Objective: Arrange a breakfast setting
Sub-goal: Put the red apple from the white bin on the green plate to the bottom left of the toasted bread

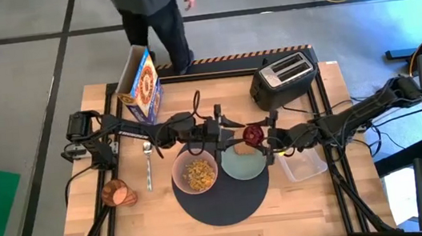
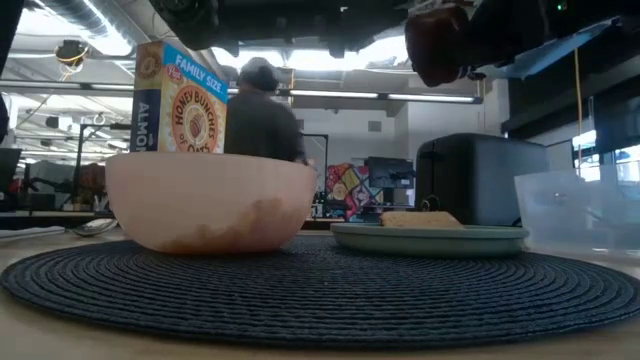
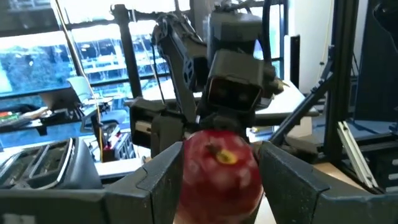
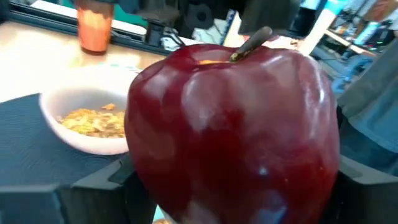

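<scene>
A red apple [image 1: 253, 134] hangs over the table's middle, above the far edge of the pale green plate [image 1: 242, 162]. My left gripper [image 1: 240, 134] comes at it from the left and my right gripper [image 1: 267, 137] from the right; only the right one is shut on it. The plate carries a toast slice [image 2: 420, 218] and sits on the round dark mat [image 1: 222, 205], beside the pink bowl [image 1: 194, 174] of cereal. A metal spoon [image 1: 148, 166] and an amber cup [image 1: 118, 194] lie on the wood left of the mat. My left gripper holds its two fingers [image 3: 158, 180] part open just short of the apple, coming level from the table's left. The apple's stem end [image 3: 219, 154] faces back along the fingers. The apple is clear of the plate and the table. My right gripper pinches the apple across its wide middle [image 4: 146, 168], one finger [image 4: 93, 186] on each side, coming nearly level from the table's right. The stem [image 4: 250, 42] points away from it, toward the left arm. The apple is lifted clear above the plate.
A black toaster [image 1: 285, 78] stands at the far right and a cereal box [image 1: 141, 86] at the far left. A clear plastic tub [image 1: 304, 163] sits right of the mat. A person [image 1: 154, 12] stands beyond the far edge.
</scene>
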Controlling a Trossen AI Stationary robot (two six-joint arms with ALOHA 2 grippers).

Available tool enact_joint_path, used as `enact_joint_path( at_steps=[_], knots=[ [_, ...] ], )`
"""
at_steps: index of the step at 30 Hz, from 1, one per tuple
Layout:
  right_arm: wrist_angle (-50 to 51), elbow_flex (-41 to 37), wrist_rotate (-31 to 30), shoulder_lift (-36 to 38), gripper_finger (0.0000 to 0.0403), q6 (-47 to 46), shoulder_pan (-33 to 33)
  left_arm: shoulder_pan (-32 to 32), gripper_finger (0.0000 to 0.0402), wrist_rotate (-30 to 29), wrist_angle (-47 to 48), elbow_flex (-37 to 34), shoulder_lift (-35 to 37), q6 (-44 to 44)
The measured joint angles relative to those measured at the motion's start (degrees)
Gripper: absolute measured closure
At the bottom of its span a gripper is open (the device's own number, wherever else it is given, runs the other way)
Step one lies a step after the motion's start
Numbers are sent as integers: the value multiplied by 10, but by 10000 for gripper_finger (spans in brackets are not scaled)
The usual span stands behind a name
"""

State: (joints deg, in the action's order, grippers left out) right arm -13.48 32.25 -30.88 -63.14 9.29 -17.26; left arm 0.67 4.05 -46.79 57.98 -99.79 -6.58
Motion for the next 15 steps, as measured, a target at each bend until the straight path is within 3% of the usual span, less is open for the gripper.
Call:
enact_joint_path(
  at_steps=[15],
  knots=[
    [-26, -1, -6, -10, 123, 16, 0, 1, 207, 12, 33, 63, -47, -11]
  ],
)
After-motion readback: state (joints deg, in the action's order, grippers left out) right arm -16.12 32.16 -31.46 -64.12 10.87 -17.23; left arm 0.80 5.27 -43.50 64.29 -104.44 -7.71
